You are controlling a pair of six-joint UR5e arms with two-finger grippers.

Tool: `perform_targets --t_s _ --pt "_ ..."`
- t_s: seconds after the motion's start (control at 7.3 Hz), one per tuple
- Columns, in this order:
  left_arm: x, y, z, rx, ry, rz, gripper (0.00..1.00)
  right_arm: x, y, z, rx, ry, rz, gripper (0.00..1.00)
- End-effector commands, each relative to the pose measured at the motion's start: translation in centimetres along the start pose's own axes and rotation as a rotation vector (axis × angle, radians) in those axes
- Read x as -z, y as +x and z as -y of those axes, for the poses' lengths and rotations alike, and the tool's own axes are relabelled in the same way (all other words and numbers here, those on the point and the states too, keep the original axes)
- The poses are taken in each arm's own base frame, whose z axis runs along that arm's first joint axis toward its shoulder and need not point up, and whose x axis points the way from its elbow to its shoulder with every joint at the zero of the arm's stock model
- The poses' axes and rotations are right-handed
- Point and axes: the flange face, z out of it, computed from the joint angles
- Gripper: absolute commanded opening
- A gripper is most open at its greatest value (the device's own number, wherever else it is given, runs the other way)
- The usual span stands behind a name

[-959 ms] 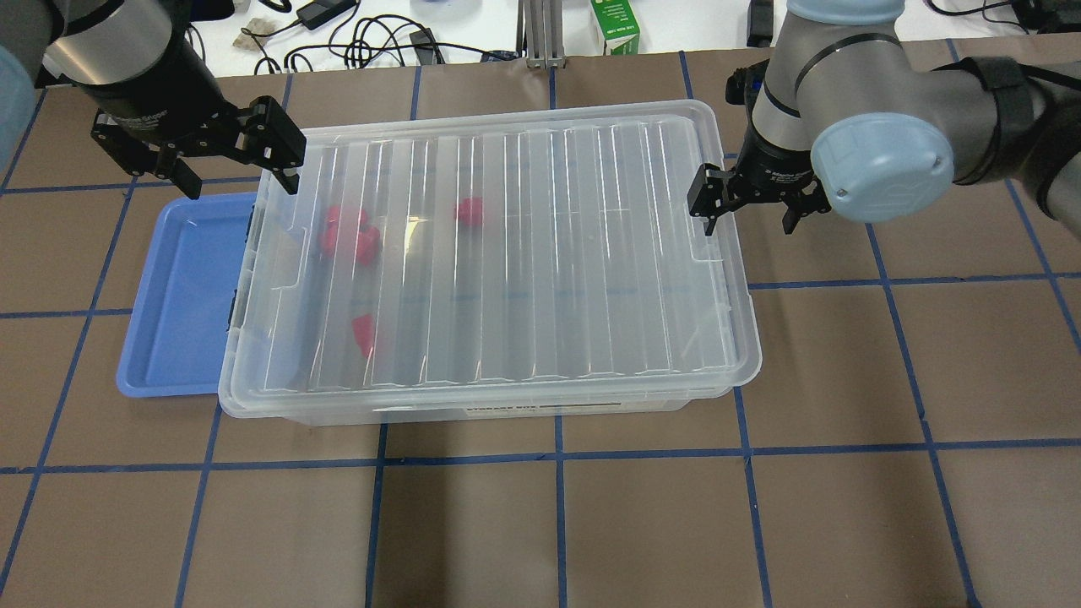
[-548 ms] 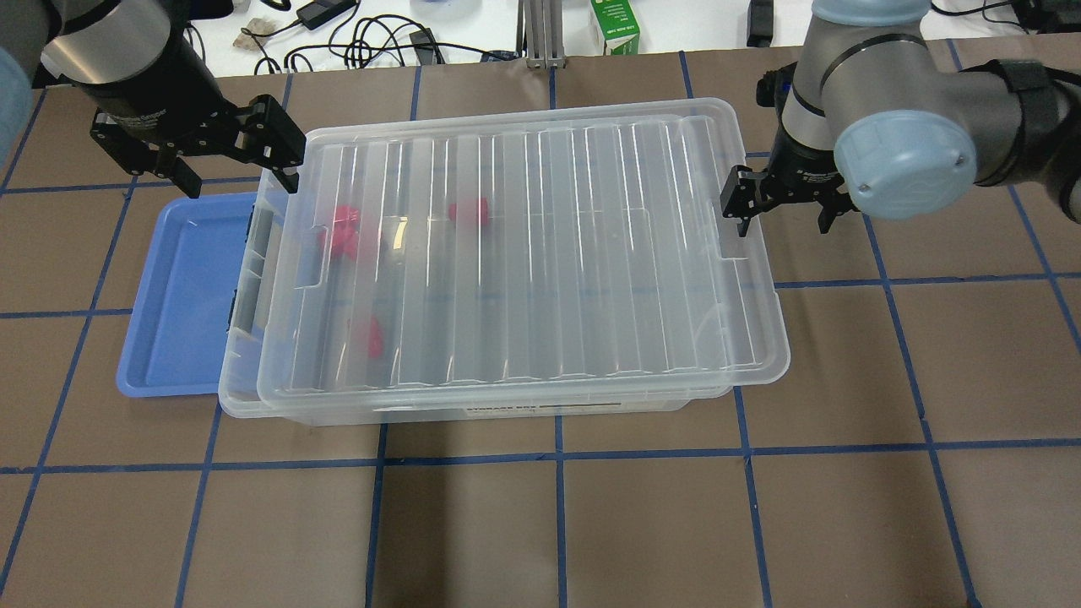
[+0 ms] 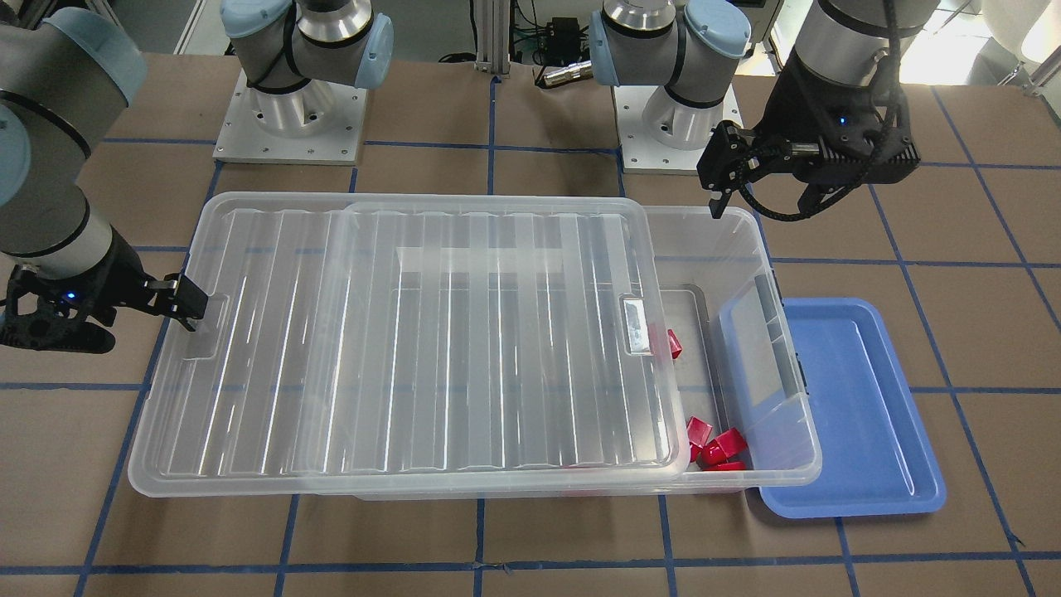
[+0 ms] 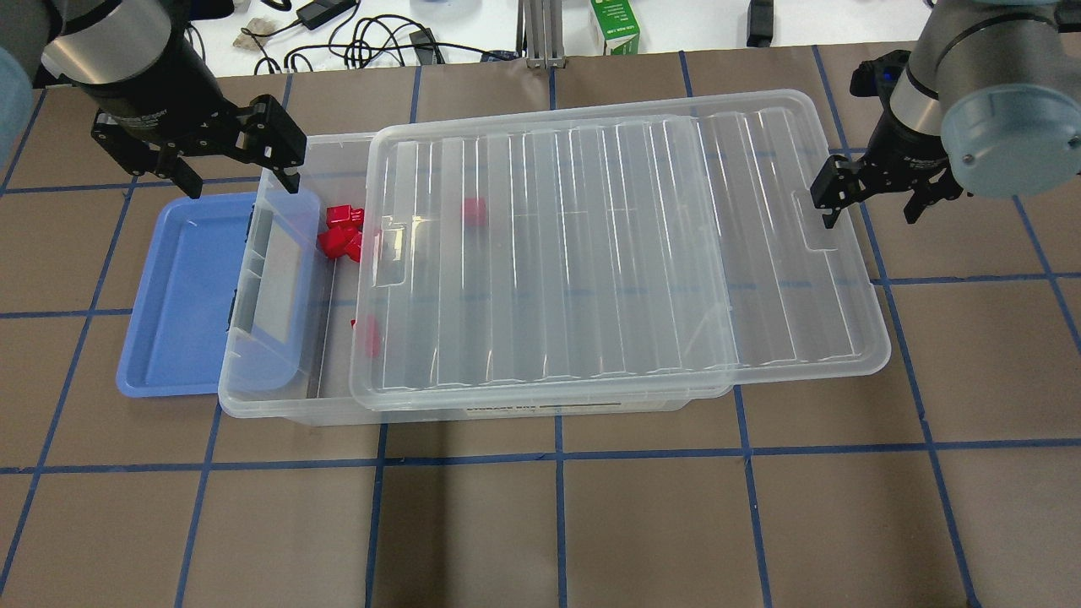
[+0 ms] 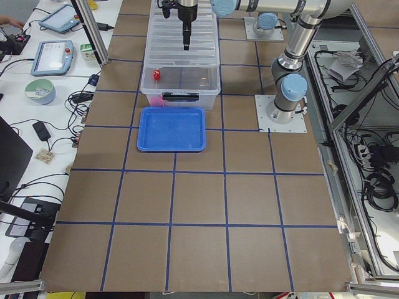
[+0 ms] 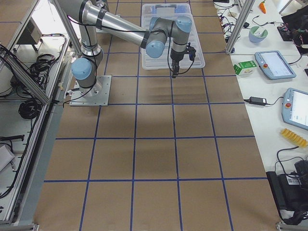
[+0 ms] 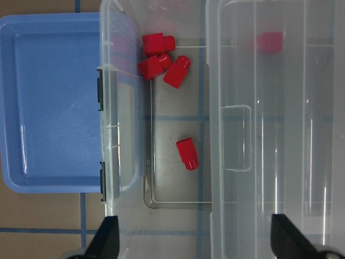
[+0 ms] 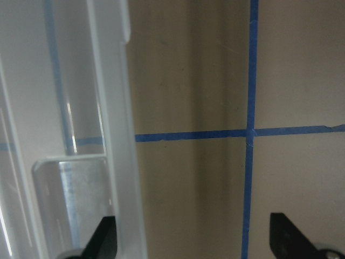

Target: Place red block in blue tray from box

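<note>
Red plastic blocks, five in all, lie in your one clear box: three clustered, one under the offset lid, and one red block alone on the uncovered floor, squarish with a narrower stud. One blue tray sits just beside that end. Both grippers, left gripper and right gripper, hold nothing, jaws spread wide.
</note>
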Motion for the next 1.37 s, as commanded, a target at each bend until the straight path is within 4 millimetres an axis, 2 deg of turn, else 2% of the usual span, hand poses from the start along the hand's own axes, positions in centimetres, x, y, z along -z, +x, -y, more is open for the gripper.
perform_targets --t_s 0.0,0.27,0.55,0.68,0.82,0.96,1.1,1.23 --pt "-0.4 -0.7 -0.8 0.022 -0.016 0.000 1.00 0.0 2.4 0.1 0.009 0.002 -0.003 1.00" --pt "-2.9 -0.7 0.5 0.015 -0.063 -0.027 1.00 -0.3 4.8 -0.4 -0.030 -0.014 0.002 1.00" --pt "-4.6 0.0 1.6 0.028 -0.077 -0.090 1.00 -0.2 5.3 -0.5 -0.044 -0.014 0.008 1.00" --pt "-6.6 0.6 1.8 0.030 -0.115 -0.149 1.00 0.1 5.2 -0.5 -0.047 -0.006 0.011 1.00" --pt "-10.0 0.6 1.8 0.027 -0.144 -0.148 1.00 1.2 4.8 -0.2 -0.048 0.023 0.026 1.00" --pt "-12.6 0.6 1.6 0.026 -0.136 -0.144 1.00 4.5 3.6 0.4 -0.038 0.107 0.099 1.00" --pt "-14.8 0.5 1.2 0.027 -0.129 -0.128 1.00 7.9 1.8 -0.1 -0.011 0.105 0.134 1.00" --pt "-16.1 0.5 0.8 0.035 -0.129 -0.127 1.00 11.9 -0.7 -1.6 0.001 0.098 0.137 1.00"
